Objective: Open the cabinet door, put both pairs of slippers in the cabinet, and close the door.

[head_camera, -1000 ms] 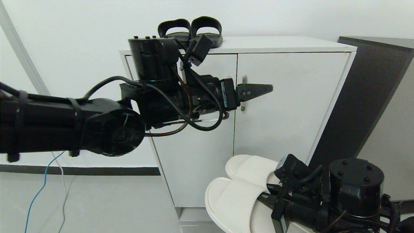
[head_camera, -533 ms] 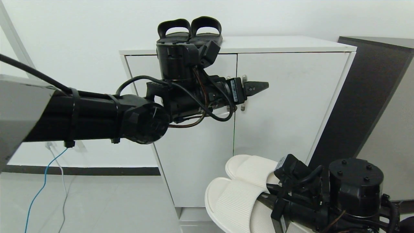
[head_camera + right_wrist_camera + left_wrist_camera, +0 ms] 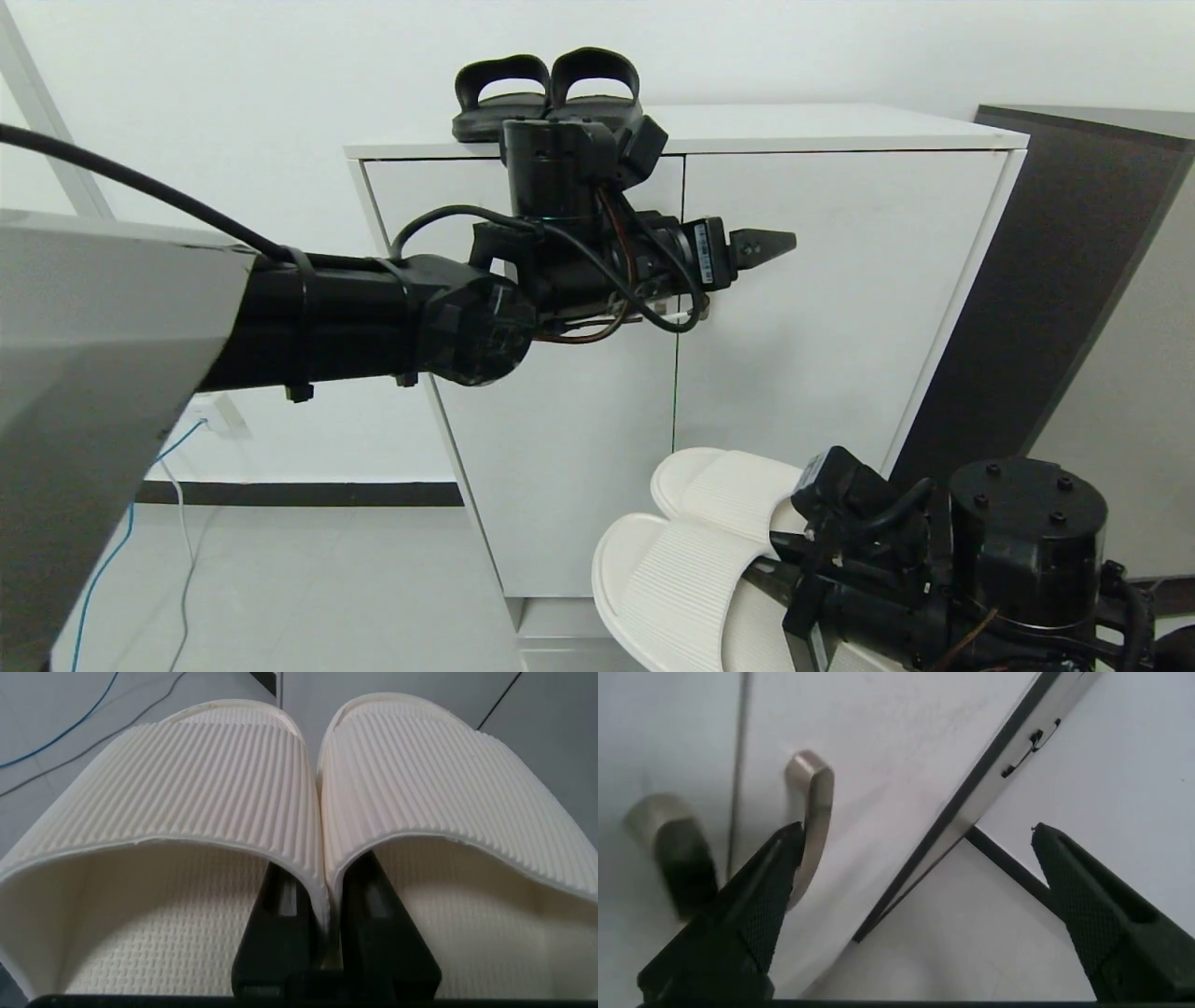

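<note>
Two black slippers (image 3: pixel 548 93) are set on top of the shut cabinet (image 3: pixel 840 308). The left gripper (image 3: pixel 915 835) is spread wide, just beside a cabinet door handle (image 3: pixel 814 812). White slippers (image 3: pixel 691 551) are clamped in the right gripper (image 3: pixel 327 905), low before the cabinet.

Both doors of the cabinet (image 3: pixel 840 280) stood shut. The left gripper (image 3: pixel 917 833) hung spread before the cabinet's right door, one finger (image 3: pixel 757 905) just beside a handle (image 3: pixel 814 803). The black slippers (image 3: pixel 546 89) occupied the cabinet top's left end; the white slippers (image 3: pixel 691 551), clamped in the right gripper (image 3: pixel 322 924), blocked the cabinet's lower front. A dark panel (image 3: pixel 1055 280) walled its right side; floor (image 3: pixel 327 579) lay open on its left
</note>
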